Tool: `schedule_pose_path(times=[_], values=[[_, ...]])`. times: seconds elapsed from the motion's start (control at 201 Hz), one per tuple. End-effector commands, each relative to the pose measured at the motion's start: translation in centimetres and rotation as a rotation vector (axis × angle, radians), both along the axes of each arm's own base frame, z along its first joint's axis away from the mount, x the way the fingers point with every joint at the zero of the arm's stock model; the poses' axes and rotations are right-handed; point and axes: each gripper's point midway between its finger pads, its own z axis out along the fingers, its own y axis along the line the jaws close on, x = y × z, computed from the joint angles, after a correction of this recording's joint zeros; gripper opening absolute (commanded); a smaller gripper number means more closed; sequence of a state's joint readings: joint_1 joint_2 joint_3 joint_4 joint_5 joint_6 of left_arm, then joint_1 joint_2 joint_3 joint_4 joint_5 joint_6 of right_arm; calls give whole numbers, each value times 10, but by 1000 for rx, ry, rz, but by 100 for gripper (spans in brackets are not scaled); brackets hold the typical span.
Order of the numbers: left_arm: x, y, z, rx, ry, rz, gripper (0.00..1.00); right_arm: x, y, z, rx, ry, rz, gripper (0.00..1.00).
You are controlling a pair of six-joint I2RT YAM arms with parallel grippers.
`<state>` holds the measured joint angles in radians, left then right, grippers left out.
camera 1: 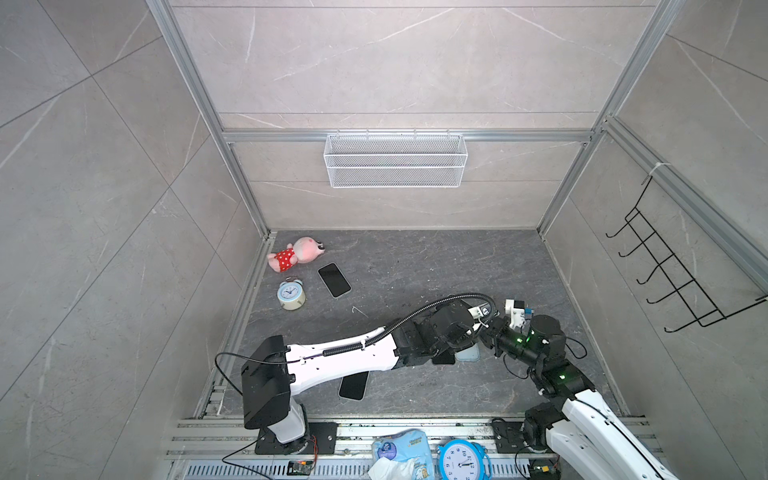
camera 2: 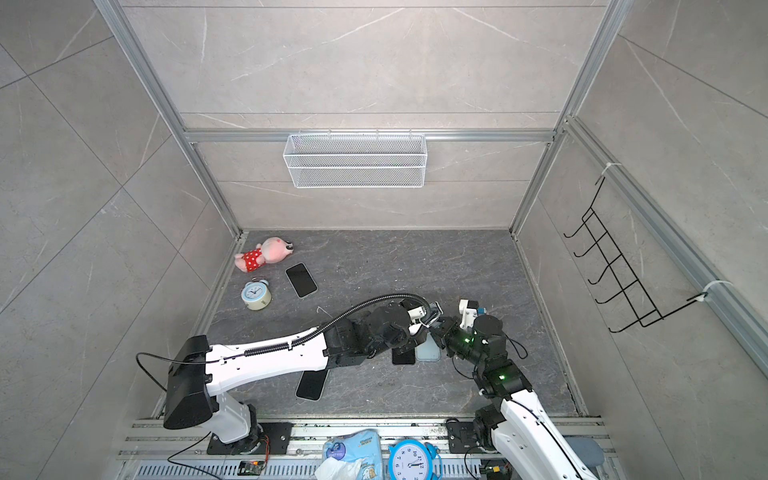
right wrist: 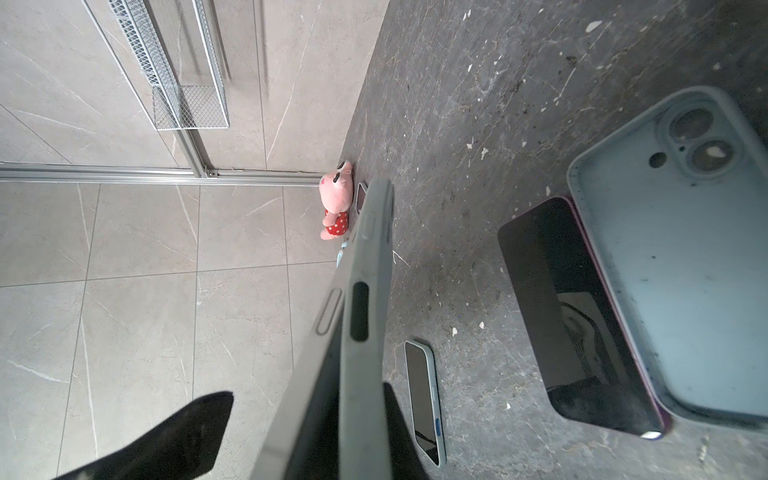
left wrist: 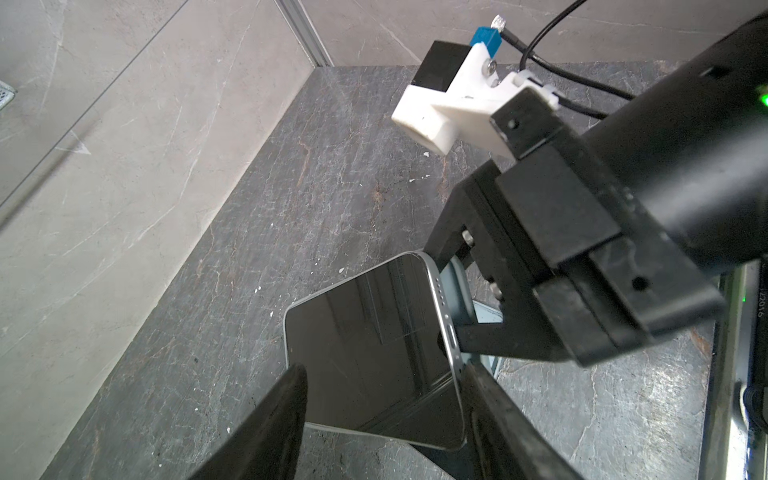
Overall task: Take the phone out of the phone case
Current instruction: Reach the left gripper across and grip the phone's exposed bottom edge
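In the left wrist view the phone (left wrist: 365,345), dark screen and silver rim, hangs tilted above the table. My left gripper (left wrist: 384,368) is closing on it, one finger at each long edge. Its port end is lifted off the light blue phone case (left wrist: 457,286), which my right gripper (left wrist: 451,297) pinches. The right wrist view shows that phone case (right wrist: 365,291) edge-on, with my right gripper (right wrist: 307,390) shut on it. In both top views the two wrists meet near the table's right middle and hide the phone.
An empty light blue case (right wrist: 685,270) and a dark phone (right wrist: 573,316) lie just below the grippers. Two more phones (camera 1: 334,279) (camera 1: 353,384), a small clock (camera 1: 291,294) and a pink plush toy (camera 1: 295,254) lie on the grey table (camera 1: 415,270). A wire basket (camera 1: 395,160) hangs on the back wall.
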<state>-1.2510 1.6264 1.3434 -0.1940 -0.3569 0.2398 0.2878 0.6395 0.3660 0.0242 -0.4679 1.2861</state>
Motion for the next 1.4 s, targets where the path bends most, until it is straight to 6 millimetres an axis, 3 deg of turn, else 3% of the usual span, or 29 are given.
schedule_pose_path(times=[0.0,0.369,0.662,0.832,1.001,1.395], values=[[5,-4,22,-50,-24,-1,60,1,4,26,32,-97,21,0],[-3,-6,9,-46,28,-33,59,2,4,27,31,-99,16,0],[18,-2,1,0,-23,58,55,0,3,30,37,-107,13,0],[9,-8,-1,-29,6,5,55,1,3,31,33,-107,13,0],[15,-9,-11,20,-10,31,54,1,3,29,36,-104,12,0],[28,-8,-26,95,-33,92,38,5,4,29,38,-99,9,0]])
